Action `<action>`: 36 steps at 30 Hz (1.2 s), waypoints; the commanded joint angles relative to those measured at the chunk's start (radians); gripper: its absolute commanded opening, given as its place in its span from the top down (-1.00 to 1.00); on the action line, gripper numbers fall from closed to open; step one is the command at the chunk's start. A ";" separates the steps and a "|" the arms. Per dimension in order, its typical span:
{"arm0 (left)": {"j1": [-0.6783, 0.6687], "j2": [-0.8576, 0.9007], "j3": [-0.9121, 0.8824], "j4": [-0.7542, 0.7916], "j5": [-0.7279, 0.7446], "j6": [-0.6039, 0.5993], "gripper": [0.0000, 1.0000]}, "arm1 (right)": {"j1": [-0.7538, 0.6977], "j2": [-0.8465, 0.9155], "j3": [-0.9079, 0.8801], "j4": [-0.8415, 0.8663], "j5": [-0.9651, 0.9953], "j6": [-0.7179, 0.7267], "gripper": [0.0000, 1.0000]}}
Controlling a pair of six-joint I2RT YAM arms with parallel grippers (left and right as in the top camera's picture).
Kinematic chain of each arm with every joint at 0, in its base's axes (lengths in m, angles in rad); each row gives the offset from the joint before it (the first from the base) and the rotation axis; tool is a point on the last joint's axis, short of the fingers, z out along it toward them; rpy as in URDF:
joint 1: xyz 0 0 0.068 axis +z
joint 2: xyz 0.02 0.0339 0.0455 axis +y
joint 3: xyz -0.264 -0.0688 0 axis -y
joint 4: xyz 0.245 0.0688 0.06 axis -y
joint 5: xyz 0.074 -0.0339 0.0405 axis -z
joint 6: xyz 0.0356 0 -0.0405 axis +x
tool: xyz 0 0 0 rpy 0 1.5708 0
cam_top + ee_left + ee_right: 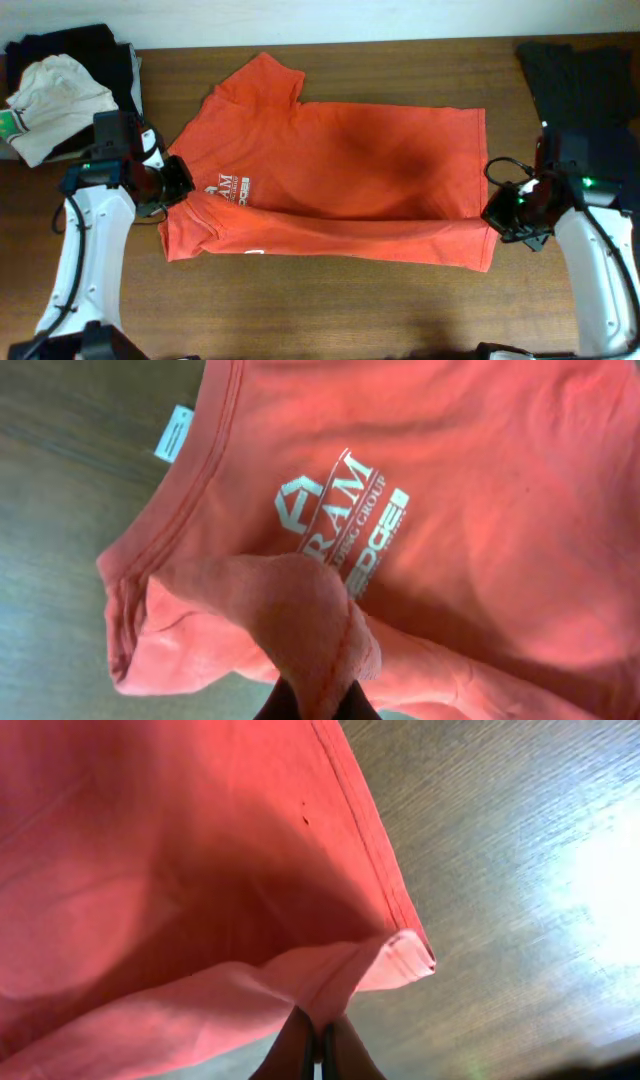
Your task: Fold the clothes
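Orange cloth is pinched at both ends. The left gripper (316, 706) is clenched on a bunched fold of the shirt (340, 150). The fold drapes over the fingertips and hides most of them in the left wrist view. Just beyond that fold lie the white logo (340, 510) and the neckline, with a small white label (174, 433) sticking out over the wood. The right gripper (320, 1050) has its two fingers closed tight together on the shirt's hem corner, which rises to them as a thin doubled flap with the stitched edge showing.

From overhead, the left gripper sits at the shirt's left edge beside the logo, and the right gripper sits at the lower right corner. The shirt lies spread sideways across the middle of the table (400, 70), neck to the left and hem to the right. One sleeve points up at the far left, and the near long edge is turned over onto the body as a narrow band.

At the table's far left corner a beige garment (55, 95) rests on dark clothes (100, 45). Black cloth (580, 75) lies at the far right corner, apart from the shirt.
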 commanded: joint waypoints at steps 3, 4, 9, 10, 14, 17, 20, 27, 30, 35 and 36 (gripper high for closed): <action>0.003 0.072 -0.003 0.090 -0.023 -0.010 0.99 | -0.006 0.107 -0.007 0.068 0.012 0.013 0.92; 0.003 0.089 -0.003 0.097 -0.022 -0.010 0.99 | -0.006 0.122 -0.007 0.072 0.012 0.013 0.92; 0.003 0.185 -0.004 0.178 -0.022 -0.013 0.99 | -0.006 0.147 -0.007 0.125 0.012 0.013 0.92; 0.003 0.203 -0.004 0.187 -0.022 -0.013 0.99 | -0.006 0.148 -0.007 0.129 0.013 0.013 0.92; 0.003 0.250 -0.004 0.205 -0.023 -0.013 0.53 | -0.006 0.148 -0.008 0.143 0.012 0.012 -0.18; 0.006 0.249 0.001 0.222 -0.022 -0.009 -0.26 | -0.007 0.148 -0.008 0.165 0.012 -0.003 -0.78; 0.017 0.212 0.055 0.204 -0.023 -0.008 -0.48 | -0.009 0.147 0.063 0.171 0.008 -0.080 -0.94; -0.003 0.139 0.171 0.322 0.140 -0.009 -0.85 | -0.011 0.162 0.241 0.419 -0.074 -0.089 -0.97; -0.102 0.170 0.202 0.507 0.202 0.010 -0.84 | -0.011 0.255 0.241 0.559 -0.140 -0.042 -0.98; -0.207 0.461 0.541 0.554 0.094 0.094 -0.85 | 0.035 0.488 0.237 0.612 -0.276 -0.044 -0.97; -0.207 0.546 0.616 0.550 0.095 0.107 -0.86 | 0.059 0.519 0.237 0.628 -0.276 -0.044 -0.97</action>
